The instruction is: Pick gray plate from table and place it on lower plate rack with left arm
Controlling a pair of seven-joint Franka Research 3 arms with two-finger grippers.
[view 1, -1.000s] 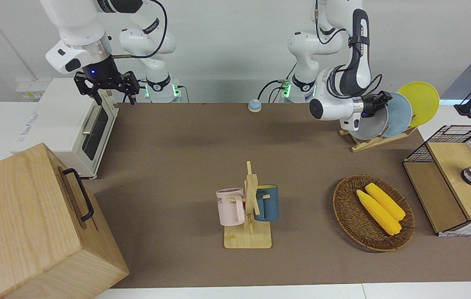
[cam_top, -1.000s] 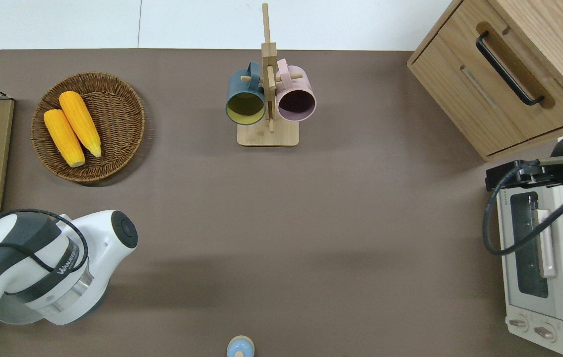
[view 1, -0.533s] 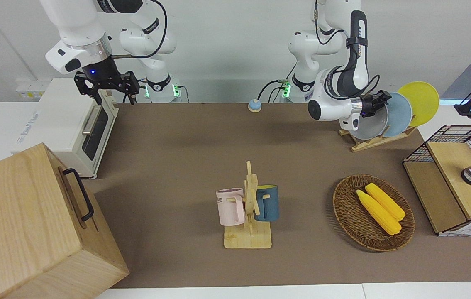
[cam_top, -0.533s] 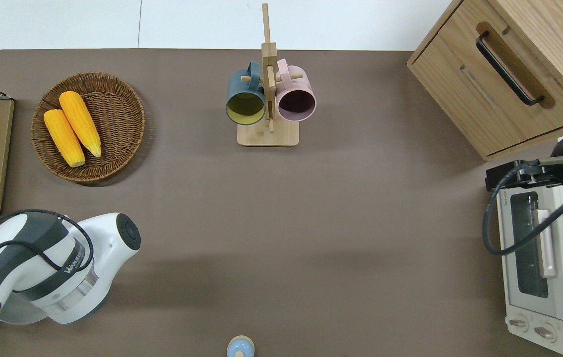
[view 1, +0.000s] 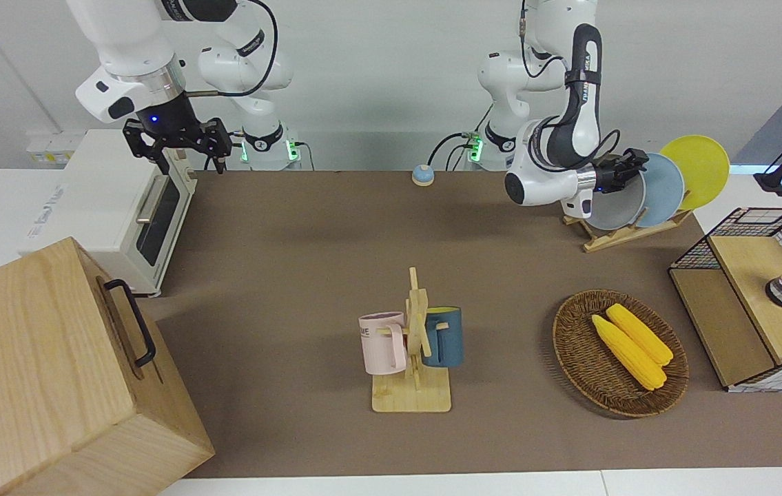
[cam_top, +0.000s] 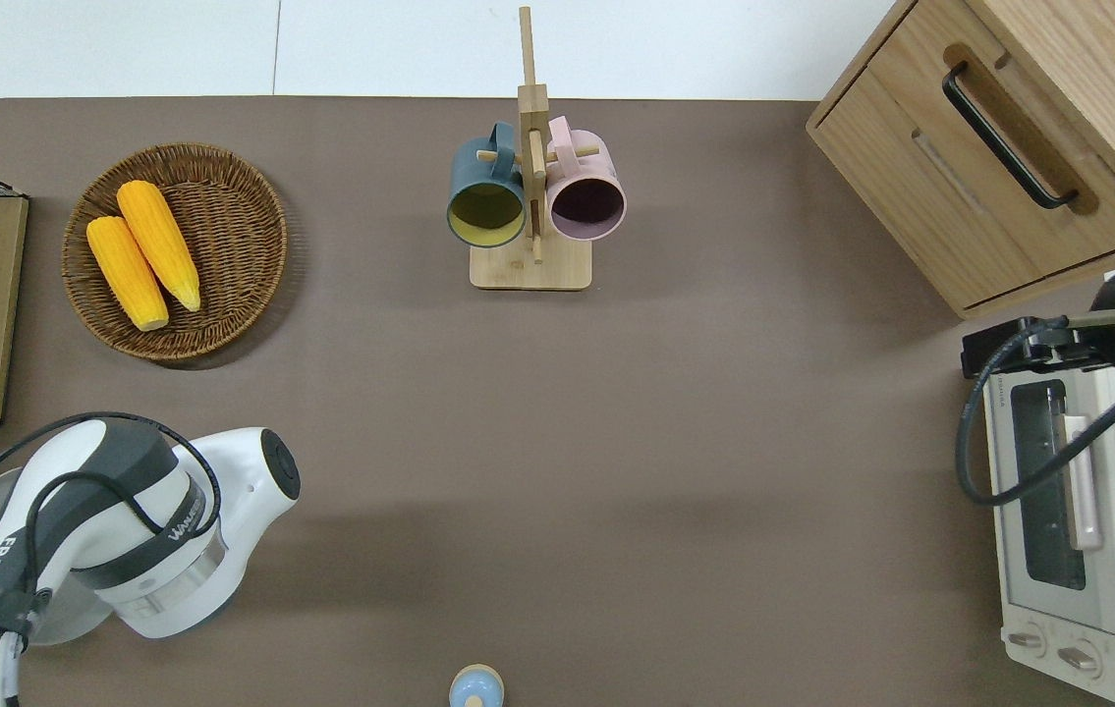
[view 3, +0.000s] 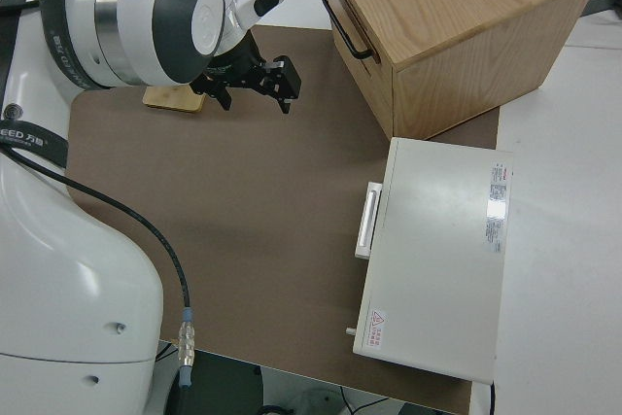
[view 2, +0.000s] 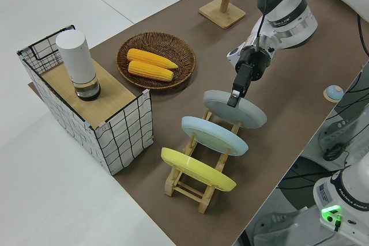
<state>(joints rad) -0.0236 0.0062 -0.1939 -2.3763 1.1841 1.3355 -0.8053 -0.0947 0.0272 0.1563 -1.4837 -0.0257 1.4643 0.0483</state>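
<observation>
Left side view — left claw (view 2: 235,98) pinches gray plate (view 2: 242,111) rim, plate on lower plate rack (view 2: 199,189).

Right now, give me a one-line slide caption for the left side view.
Left gripper at the rim of the gray plate, which stands on the lower plate rack beside the light-blue plate and yellow plate.

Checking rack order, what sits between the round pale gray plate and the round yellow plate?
The light-blue plate, between the gray plate and yellow plate, clearest in the left side view.

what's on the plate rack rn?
Three plates stand in the lower plate rack: yellow plate, light-blue plate, gray plate. The left gripper is at the gray plate's rim; the plates cover the slots.
</observation>
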